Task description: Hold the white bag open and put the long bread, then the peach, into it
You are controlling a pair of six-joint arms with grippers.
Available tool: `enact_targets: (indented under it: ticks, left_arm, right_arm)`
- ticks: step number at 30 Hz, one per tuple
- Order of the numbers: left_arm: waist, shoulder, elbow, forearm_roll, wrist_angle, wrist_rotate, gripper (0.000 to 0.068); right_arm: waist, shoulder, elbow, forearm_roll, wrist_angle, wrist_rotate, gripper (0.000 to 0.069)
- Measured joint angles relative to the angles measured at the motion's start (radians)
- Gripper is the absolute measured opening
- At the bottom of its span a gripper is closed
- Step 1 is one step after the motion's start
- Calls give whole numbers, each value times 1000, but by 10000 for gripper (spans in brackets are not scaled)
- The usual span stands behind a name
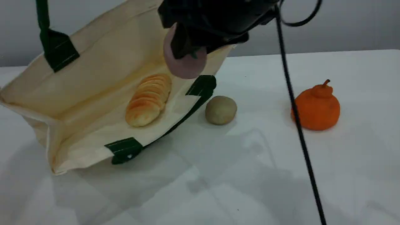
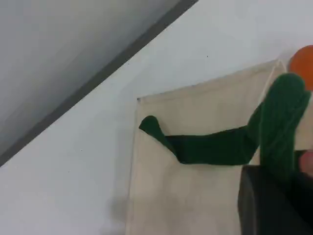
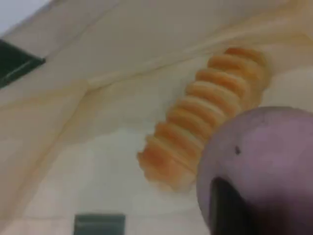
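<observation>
The white bag (image 1: 93, 81) lies tipped with its mouth open toward the camera, and its upper side is lifted by a dark green handle (image 1: 42, 12) running off the top edge. In the left wrist view my left gripper (image 2: 279, 181) is shut on that green handle (image 2: 281, 122). The long bread (image 1: 149, 99) lies inside the bag on its lower wall and also shows in the right wrist view (image 3: 205, 117). My right gripper (image 1: 190, 47) is shut on the peach (image 1: 186, 65), which hangs just above the bag's mouth over the bread's far end. The peach (image 3: 259, 161) fills the lower right of the wrist view.
A small beige ball (image 1: 221, 110) sits on the table right beside the bag's lower handle (image 1: 200, 90). An orange fruit with a stem knob (image 1: 317, 106) stands further right. A black cable (image 1: 297, 118) hangs down across the right half of the view.
</observation>
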Motion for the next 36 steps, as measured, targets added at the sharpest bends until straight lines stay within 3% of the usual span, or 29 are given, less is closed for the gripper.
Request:
enact_targets:
  ticks: [13, 18, 20, 27, 30, 36]
  left_arm:
    - [0, 0, 0, -5, 0, -3, 92]
    - [0, 0, 0, -5, 0, -3, 92]
    - [0, 0, 0, -5, 0, -3, 92]
    - [0, 0, 0, -5, 0, -3, 92]
    - [0, 0, 0, -5, 0, -3, 92]
    - [0, 0, 0, -5, 0, -3, 92]
  right_arm:
    - [22, 267, -284, 32, 20, -82, 295]
    - [23, 315, -349, 31, 30, -82, 296]
    - [23, 322, -352, 31, 30, -82, 340]
    - [23, 324, -352, 31, 36, -78, 604]
    - [23, 324, -352, 31, 48, -78, 629]
    - [23, 297, -352, 10, 96, -78, 613]
